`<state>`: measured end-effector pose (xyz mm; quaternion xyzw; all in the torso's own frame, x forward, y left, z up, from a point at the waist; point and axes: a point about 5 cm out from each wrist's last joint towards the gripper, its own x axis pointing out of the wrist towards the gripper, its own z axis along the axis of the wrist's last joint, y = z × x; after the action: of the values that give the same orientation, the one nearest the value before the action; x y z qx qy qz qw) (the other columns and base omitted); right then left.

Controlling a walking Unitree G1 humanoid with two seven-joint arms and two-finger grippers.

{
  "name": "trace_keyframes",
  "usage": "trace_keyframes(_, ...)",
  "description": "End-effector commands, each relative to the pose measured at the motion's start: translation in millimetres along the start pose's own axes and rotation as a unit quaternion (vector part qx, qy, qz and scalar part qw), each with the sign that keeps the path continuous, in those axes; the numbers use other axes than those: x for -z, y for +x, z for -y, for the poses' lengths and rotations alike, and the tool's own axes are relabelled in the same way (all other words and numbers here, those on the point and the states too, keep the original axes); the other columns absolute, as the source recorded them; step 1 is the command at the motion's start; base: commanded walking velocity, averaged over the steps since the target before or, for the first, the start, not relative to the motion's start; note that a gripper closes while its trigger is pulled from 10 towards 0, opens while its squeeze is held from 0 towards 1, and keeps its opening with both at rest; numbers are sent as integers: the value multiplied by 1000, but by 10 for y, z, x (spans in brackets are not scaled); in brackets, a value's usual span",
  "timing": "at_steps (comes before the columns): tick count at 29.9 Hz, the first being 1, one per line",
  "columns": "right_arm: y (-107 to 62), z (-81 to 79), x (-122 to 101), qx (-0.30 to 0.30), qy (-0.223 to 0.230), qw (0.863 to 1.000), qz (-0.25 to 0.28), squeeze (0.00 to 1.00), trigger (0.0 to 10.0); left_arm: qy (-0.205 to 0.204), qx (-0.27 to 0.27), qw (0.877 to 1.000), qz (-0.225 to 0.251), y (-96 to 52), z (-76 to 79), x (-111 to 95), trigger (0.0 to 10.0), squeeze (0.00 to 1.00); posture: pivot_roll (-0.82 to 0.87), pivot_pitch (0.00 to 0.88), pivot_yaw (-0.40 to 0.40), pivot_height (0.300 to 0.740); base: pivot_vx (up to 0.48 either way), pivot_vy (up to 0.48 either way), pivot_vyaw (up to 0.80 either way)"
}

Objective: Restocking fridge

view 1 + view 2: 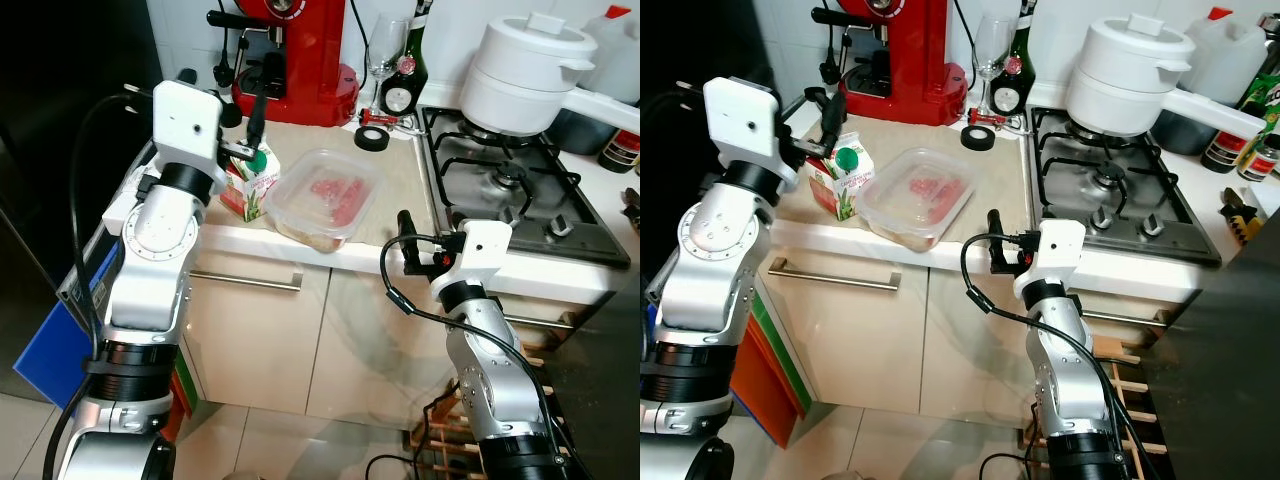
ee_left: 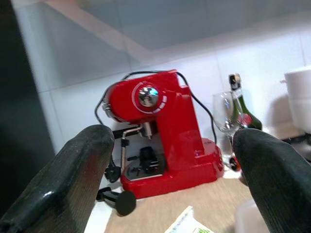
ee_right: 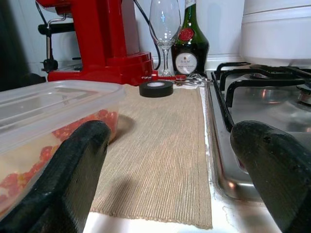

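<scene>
From the head, the left hand [image 1: 255, 120] hangs spread above the carton [image 1: 250, 185] on the bench [image 1: 400, 185], holding nothing. It looks light and crushable; take its flat sides. At its wrist, the right hand [image 3: 170, 170] gapes empty beside the plastic container [image 3: 43, 116].

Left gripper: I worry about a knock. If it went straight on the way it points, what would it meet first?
Probably the red espresso machine, centred between the open left gripper fingers; the green-capped carton sits lower, though depth is unclear.
</scene>
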<state>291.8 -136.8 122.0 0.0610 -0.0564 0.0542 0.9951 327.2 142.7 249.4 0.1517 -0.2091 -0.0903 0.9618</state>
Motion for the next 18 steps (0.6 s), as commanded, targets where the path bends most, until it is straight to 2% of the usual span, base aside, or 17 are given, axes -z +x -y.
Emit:
trace_keyframes(1, -2, 18, -26, 3, -3, 1000, 3, 0, 10000, 15, 24, 1000, -6, 65, 117, 6, 10000, 0, 36, 0, -51, 740, 0, 0, 0)
trace_keyframes(2, 1, 17, -28, 3, -4, 1000, 3, 0, 10000, 25, 30, 999, -12, 77, 144, 46, 10000, 0, 36, 0, -51, 740, 0, 0, 0)
trace_keyframes(5, 16, 26, -25, 1, -6, 1000, 1, 0, 10000, 63, -6, 996, -57, 171, 46, 301, 10000, 0, 40, 0, -58, 740, 0, 0, 0)
trace_keyframes(10, 16, 20, -30, -2, -10, 1000, 1, 0, 10000, 70, -25, 996, -39, 281, -49, 225, 10000, 0, 30, 0, -57, 740, 0, 0, 0)
trace_keyframes(18, 3, 34, -23, 0, -12, 1000, -1, 0, 10000, 76, -18, 997, -30, 315, -19, 225, 10000, 0, 24, 0, -56, 740, 0, 0, 0)
